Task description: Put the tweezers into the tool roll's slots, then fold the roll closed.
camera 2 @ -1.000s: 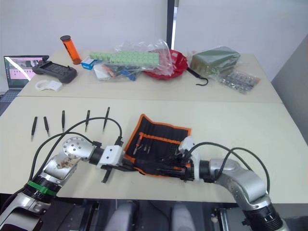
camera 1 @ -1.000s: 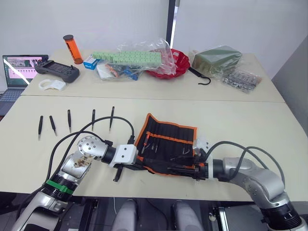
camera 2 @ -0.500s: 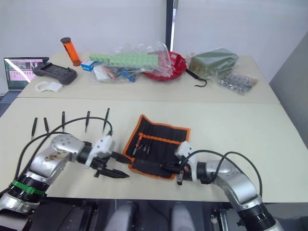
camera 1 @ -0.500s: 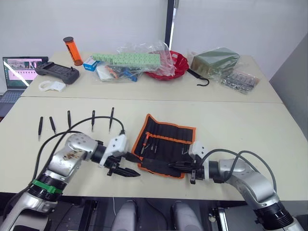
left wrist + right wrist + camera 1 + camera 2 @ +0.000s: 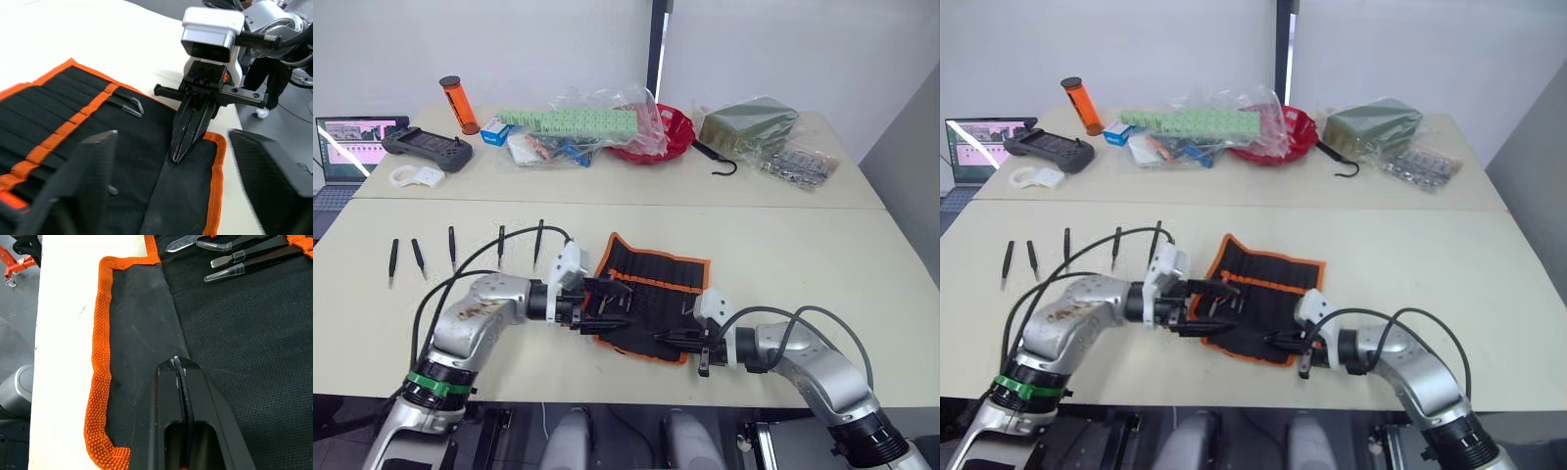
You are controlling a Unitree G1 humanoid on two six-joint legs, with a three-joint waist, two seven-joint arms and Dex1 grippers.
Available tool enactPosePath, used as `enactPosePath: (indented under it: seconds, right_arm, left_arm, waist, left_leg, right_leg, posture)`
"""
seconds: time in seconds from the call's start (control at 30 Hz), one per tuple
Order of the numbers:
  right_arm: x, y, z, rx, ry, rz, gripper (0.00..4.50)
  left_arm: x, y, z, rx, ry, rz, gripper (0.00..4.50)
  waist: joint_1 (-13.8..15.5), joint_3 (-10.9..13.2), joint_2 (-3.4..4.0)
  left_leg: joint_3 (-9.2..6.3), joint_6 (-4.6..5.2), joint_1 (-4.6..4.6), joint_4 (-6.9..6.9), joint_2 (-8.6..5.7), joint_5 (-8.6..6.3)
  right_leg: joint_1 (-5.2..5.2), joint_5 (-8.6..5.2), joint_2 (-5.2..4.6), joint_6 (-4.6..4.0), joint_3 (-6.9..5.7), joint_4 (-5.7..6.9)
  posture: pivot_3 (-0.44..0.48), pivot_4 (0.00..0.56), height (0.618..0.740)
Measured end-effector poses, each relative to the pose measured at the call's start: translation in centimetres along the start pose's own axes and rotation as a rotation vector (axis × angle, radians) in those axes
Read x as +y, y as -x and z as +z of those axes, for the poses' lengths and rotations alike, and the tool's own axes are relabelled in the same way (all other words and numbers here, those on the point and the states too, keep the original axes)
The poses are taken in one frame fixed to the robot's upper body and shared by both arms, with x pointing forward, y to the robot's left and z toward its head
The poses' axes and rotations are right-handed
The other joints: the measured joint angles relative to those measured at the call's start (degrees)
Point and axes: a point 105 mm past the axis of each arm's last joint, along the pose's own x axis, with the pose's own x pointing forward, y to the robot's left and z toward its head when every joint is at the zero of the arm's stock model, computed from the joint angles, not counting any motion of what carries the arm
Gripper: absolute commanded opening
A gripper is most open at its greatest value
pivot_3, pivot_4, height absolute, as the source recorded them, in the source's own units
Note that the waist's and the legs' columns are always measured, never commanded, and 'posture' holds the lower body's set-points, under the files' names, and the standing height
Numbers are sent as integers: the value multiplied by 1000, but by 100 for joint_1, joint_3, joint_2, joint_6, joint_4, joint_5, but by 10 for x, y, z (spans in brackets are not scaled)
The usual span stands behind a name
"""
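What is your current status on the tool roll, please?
Left end effector open over tool roll. Right end effector shut, on its near edge. Five tweezers unslotted.

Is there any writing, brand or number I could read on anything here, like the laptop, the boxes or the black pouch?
None can be read.
Laptop screen: shows pinkish content, too small to read.
Small blue box: any print is too small to read.
Orange tube: no legible label.
Tool roll: plain black fabric with orange edging, no label seen, also up close.
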Motion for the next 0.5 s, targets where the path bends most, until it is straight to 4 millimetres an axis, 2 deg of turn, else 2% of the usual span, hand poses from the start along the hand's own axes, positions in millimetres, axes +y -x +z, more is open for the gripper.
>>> enactPosePath:
  seconds: [0.1, 0.27, 0.37, 0.5]
  right_arm:
    - [0, 0, 0, 0, 0, -1, 0]
    - [0, 0, 0, 0, 1, -3, 0]
    - [1, 0, 0, 2, -1, -3, 0]
    - [1, 0, 0, 5, -2, -1, 0]
  left_arm:
    - [1, -5, -4, 33, -40, 26, 1654]
    - [-2, -17, -25, 115, -31, 36, 37]
    - [-10, -21, -39, 129, 21, 22, 37]
    - [-8, -24, -45, 137, 21, 36, 37]
  waist:
    - [-1, 0, 0]
    - [-3, 0, 0]
    - [-2, 0, 0]
    - [7, -1, -2]
  left_leg:
    - [1, 0, 1, -1, 0, 0]
    - [1, 0, 1, -2, 0, 0]
    - [1, 0, 1, -5, 0, 0]
    - [1, 0, 5, -4, -1, 0]
  right_leg:
    - [0, 0, -1, 0, 0, -2]
    - [0, 0, 0, 1, 0, -2]
    - [0, -1, -1, 0, 1, -3]
    - [2, -1, -1, 2, 1, -4]
  posture:
    - [0, 150, 740]
    - [0, 150, 740]
    - [0, 150, 740]
    - [0, 150, 740]
